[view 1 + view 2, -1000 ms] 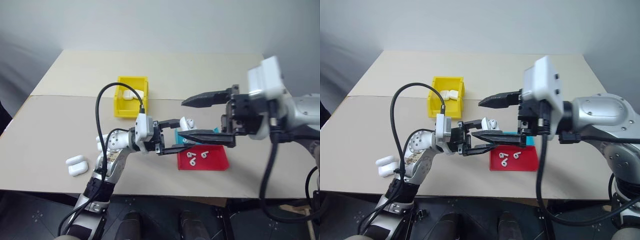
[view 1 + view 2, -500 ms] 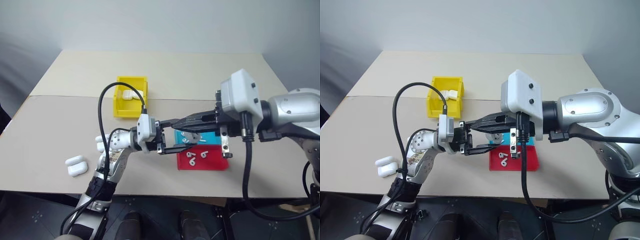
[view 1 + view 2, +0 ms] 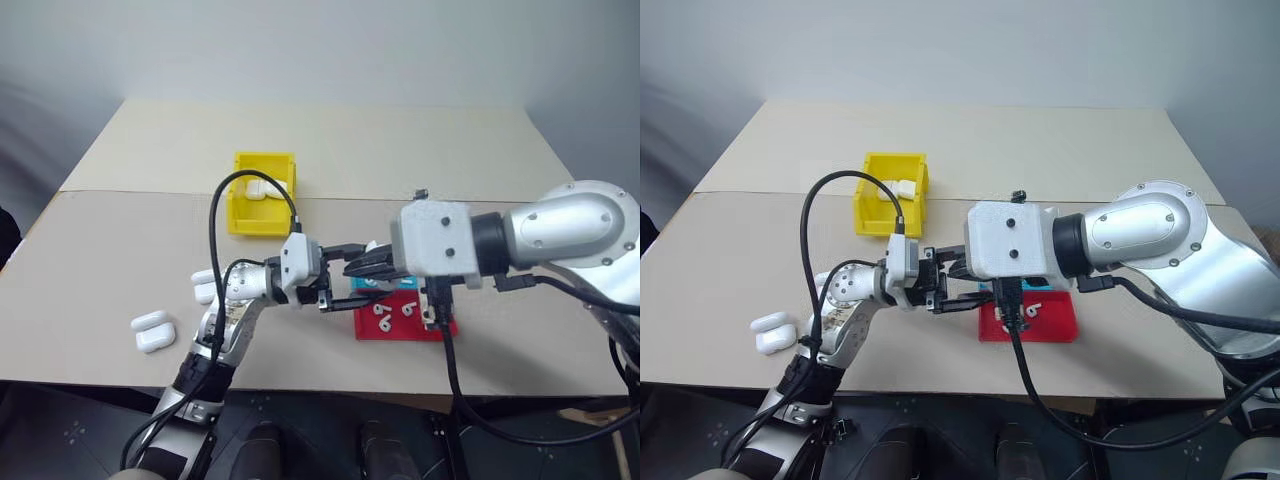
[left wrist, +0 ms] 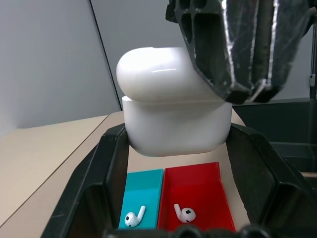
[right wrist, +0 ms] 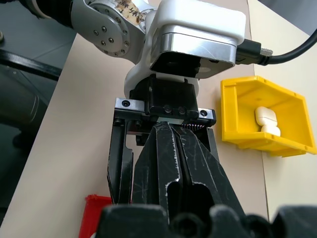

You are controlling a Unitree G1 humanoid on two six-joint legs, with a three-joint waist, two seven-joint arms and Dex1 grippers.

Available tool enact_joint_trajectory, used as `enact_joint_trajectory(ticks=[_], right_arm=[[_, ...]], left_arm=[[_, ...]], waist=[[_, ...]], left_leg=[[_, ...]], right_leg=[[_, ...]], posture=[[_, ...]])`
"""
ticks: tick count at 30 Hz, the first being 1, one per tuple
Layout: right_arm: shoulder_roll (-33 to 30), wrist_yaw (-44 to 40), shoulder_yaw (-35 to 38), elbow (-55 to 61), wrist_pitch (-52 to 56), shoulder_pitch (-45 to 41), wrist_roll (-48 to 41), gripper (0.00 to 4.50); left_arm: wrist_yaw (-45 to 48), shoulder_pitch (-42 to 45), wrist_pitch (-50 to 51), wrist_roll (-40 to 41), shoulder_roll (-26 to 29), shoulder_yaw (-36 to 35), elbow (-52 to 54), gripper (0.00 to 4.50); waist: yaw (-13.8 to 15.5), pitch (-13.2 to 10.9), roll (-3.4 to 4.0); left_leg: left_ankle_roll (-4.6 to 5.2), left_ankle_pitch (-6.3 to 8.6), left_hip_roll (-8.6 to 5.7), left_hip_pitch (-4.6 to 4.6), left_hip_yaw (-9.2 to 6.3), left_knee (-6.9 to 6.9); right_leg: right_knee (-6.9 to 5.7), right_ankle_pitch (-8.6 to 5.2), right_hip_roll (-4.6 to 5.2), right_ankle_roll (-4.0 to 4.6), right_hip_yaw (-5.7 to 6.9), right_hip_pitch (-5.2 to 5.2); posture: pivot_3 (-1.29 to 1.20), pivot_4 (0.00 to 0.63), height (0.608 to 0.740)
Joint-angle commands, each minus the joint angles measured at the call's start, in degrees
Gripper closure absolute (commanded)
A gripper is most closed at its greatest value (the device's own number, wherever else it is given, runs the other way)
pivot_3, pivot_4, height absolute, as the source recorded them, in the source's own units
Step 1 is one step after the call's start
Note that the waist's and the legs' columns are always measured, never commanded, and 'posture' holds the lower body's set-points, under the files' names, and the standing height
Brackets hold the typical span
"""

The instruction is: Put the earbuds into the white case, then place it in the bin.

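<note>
The left arm rises from the lower left of the head view and bends toward the centre, its black two-fingered left gripper (image 3: 345,288) pointing right, about level. Its jaws are clamped on a small glossy white rounded case (image 4: 173,115). The right arm reaches in from the right edge, its silver forearm running leftward to the centre. The black two-fingered right gripper (image 3: 362,266) points left and slightly down, fingers pressed together, tips meeting the left gripper at the case's lid.

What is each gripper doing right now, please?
Left gripper: closed on the white case.
Right gripper: fingers shut, tips pressing on the white case's lid.
</note>
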State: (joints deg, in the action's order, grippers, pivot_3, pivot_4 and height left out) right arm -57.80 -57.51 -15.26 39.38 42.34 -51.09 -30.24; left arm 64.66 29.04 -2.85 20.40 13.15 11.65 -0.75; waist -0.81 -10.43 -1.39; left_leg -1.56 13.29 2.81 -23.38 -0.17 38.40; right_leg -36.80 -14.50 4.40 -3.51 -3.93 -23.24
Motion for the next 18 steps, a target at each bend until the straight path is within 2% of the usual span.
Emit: enact_joint_trajectory(ticks=[1,7,12,15,18], right_arm=[[-1.2,-1.5,1.0,-0.5,-1.0,0.6,2.4,4.46],[-2.4,-2.9,1.9,-1.8,-2.8,2.5,5.5,4.46],[-2.3,-3.1,4.9,-1.8,-2.6,3.3,4.2,4.46],[-0.2,-2.2,9.8,-1.9,-1.3,3.4,-0.3,4.46],[3.8,0.5,17.0,-3.5,2.4,1.5,-8.6,4.46]], left_arm=[[-0.1,1.0,-1.4,1.8,-0.4,-0.8,2.6,1.79],[0.0,0.9,-1.2,2.3,-0.4,-1.0,2.9,1.79],[0.1,0.8,-1.4,2.2,-0.3,-1.0,2.6,1.79],[0.2,0.6,-1.5,2.4,-0.3,-1.2,2.8,1.79],[-0.7,0.0,-0.7,3.0,0.0,-1.7,3.7,1.79]], waist=[[0.0,0.0,0.0],[0.0,0.0,0.0],[0.0,0.0,0.0],[0.0,0.0,0.0],[-0.1,0.0,0.0]], left_leg=[[0.0,0.0,0.0,0.0,0.0,0.0],[0.0,0.0,0.0,0.01,0.0,0.0],[0.0,0.0,0.0,0.01,0.0,0.01],[0.0,0.0,-0.01,0.01,0.01,0.02],[0.0,0.0,0.0,0.03,0.0,0.02]], right_leg=[[0.0,0.0,0.0,0.0,0.0,0.0],[-0.01,0.0,0.0,0.0,0.0,0.0],[-0.01,0.0,0.0,0.0,0.0,0.01],[-0.01,0.0,0.01,0.0,0.0,0.02],[-0.05,0.01,0.0,0.01,-0.01,0.02]], posture=[[0.0,0.15,0.74],[0.0,0.15,0.74],[0.0,0.15,0.74],[0.0,0.15,0.74],[0.0,0.15,0.74]])
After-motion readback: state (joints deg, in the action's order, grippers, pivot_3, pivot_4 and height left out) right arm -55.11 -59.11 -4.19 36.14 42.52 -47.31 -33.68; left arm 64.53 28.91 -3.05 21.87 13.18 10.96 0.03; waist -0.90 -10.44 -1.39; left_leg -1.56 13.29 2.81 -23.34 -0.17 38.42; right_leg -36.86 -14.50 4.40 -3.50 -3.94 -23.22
